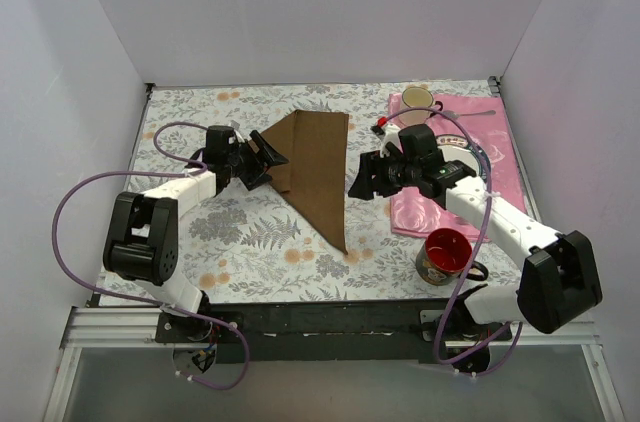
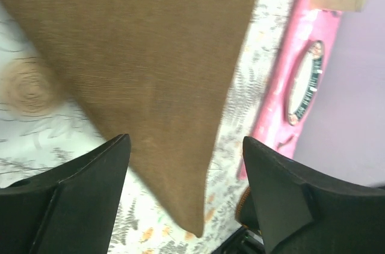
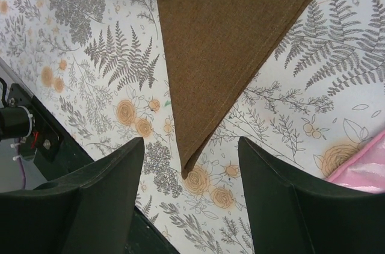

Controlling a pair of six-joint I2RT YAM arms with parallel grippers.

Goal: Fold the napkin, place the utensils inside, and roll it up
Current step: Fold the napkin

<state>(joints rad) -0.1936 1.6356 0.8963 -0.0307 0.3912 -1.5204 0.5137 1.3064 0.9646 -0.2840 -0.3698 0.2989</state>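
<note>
The brown napkin [image 1: 315, 167] lies folded into a long triangle on the floral tablecloth, its sharp tip pointing to the near edge. My left gripper [image 1: 262, 155] is open at the napkin's left corner, jaws spread wide over the cloth [image 2: 150, 55] in the left wrist view [image 2: 185, 141]. My right gripper [image 1: 358, 182] is open and empty just right of the napkin. In the right wrist view [image 3: 191, 142] its jaws straddle the napkin's [image 3: 228, 37] tip from above. The gold-bowled spoon with the dark handle is not visible.
A pink placemat [image 1: 500, 137] lies at the right with a plate [image 1: 482, 157] partly under my right arm, a beige mug [image 1: 417, 100] and a silver spoon [image 1: 470, 114] at its far end. A red mug [image 1: 445, 255] stands near the right front.
</note>
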